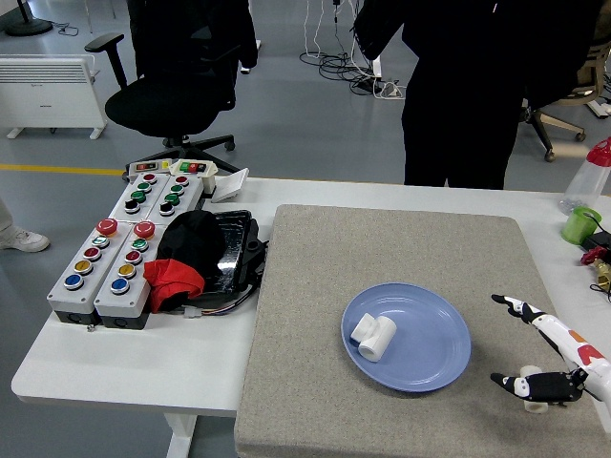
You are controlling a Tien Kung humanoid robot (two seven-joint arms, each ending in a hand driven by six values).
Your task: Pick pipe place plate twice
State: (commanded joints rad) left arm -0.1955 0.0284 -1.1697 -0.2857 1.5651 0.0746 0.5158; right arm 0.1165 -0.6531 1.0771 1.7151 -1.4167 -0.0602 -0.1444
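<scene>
You see a smooth white pipe fitting (372,336) of matt plastic on a glossy blue plate (434,367). Under the plate, a grey mat (315,286), coarse and felt-like, matt throughout. The white surface (124,367) reads smooth with low sheen. Right hand (544,358): hard glossy white shell, black fingertips. Grey button boxes (124,250): matt plastic casing, shiny coloured caps. Beside them, soft black and red cloth (181,262).
</scene>
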